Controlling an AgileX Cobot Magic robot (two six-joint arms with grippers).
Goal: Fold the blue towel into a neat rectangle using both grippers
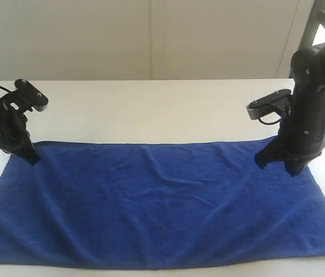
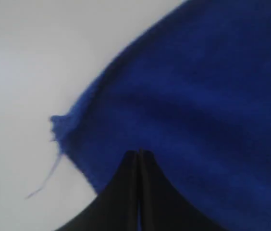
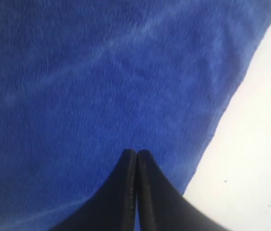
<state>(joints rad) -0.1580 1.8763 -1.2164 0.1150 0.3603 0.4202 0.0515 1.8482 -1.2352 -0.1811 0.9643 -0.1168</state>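
Exterior view – blue towel (image 1: pixel 162 202): spread flat and unfolded on the white table (image 1: pixel 151 109), long side running across the view, a few shallow wrinkles in the nap.
Exterior view – left gripper (image 1: pixel 30 157): tip in the air over the towel's far left corner; the arm rises from there, off the towel's left end.
Exterior view – right gripper (image 1: pixel 283 164): tip in the air over the towel, near its far right corner.
Exterior view – jaws: too dark and small here to make out on either side.

Left wrist view – blue towel (image 2: pixel 212 96): fills most of the picture, one frayed corner (image 2: pixel 58 125) jutting onto the table (image 2: pixel 25 57).
Left wrist view – loose thread (image 2: pixel 49 178): trails from that towel corner out over the bare table.
Left wrist view – left gripper (image 2: pixel 139 153): black fingers (image 2: pixel 121 192) pressed together, tips over the towel near its corner edge; whether cloth is nipped between them cannot be told.

Right wrist view – blue towel (image 3: pixel 102 86): covers all but one side, where its edge runs aslant against the table (image 3: pixel 255 168).
Right wrist view – right gripper (image 3: pixel 136 153): black fingers (image 3: pixel 159 197) pressed together, only a thin seam between them, tips over the towel close to that edge; a pinch of cloth cannot be confirmed.
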